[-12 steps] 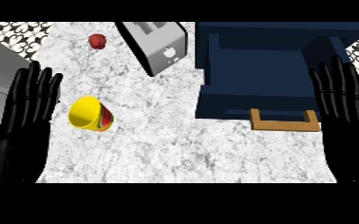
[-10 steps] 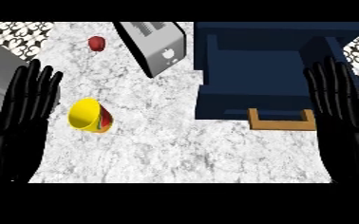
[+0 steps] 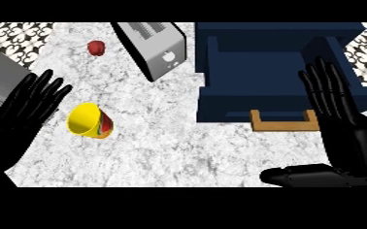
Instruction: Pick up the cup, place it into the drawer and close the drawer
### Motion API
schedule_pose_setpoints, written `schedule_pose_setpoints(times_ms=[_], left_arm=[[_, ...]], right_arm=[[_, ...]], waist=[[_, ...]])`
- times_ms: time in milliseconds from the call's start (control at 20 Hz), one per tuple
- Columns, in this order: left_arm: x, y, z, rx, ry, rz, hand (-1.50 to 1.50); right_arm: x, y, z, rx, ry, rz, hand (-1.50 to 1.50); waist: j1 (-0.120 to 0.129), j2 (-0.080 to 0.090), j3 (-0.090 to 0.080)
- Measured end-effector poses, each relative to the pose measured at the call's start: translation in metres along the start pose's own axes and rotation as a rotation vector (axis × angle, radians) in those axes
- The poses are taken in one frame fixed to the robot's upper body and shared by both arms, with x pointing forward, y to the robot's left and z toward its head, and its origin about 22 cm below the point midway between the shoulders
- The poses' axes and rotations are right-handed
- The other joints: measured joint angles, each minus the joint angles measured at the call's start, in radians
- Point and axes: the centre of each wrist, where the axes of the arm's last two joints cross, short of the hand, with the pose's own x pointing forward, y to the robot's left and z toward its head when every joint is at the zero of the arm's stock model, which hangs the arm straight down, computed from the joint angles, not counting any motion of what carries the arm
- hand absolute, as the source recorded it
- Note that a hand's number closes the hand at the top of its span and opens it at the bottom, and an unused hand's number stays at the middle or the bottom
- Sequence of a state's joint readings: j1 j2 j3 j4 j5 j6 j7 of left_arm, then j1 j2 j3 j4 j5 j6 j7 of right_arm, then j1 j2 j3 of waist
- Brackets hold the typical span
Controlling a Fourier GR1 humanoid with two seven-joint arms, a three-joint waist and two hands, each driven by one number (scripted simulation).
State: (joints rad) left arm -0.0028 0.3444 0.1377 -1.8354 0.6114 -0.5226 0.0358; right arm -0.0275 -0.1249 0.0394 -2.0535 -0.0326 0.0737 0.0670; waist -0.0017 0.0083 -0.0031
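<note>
Both my hands open, left hand (image 3: 32,102) beside tipped cup (image 3: 90,121); looks light, rigid, grab round its body.

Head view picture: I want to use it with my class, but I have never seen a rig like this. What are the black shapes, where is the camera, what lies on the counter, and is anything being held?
The camera sits where the robot's head would be and looks steeply down at a speckled white counter. The two black shapes are the robot's hands. The left hand shows at the left edge and the right hand at the right; both are open, fingers straight, and neither holds anything.

On the counter, a yellow cup lies on its side close to the left hand. Further back sit a small red fruit and a grey toaster. At the right is a dark blue drawer, pulled open, with a wooden handle at its front. The cup is not yet in the drawer.
</note>
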Motion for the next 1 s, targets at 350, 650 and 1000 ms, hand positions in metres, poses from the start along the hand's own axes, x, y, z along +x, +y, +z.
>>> schedule_pose_setpoints(times_ms=[350,650,1000], left_arm=[[-0.017,0.07,-0.004,-0.025,0.079,0.06,-1.5],[-0.053,0.096,0.0,-0.005,0.151,0.053,-1.5],[-0.092,0.112,0.011,0.061,0.243,0.004,-1.5]], right_arm=[[-0.013,-0.009,-0.018,0.046,0.029,-0.009,-1.5],[-0.01,-0.013,-0.036,0.039,0.013,-0.008,-1.5],[-0.014,-0.02,-0.045,0.042,-0.001,0.006,-1.5]], waist=[[-0.005,-0.004,0.002],[-0.006,-0.005,0.002],[-0.009,-0.004,0.002]])
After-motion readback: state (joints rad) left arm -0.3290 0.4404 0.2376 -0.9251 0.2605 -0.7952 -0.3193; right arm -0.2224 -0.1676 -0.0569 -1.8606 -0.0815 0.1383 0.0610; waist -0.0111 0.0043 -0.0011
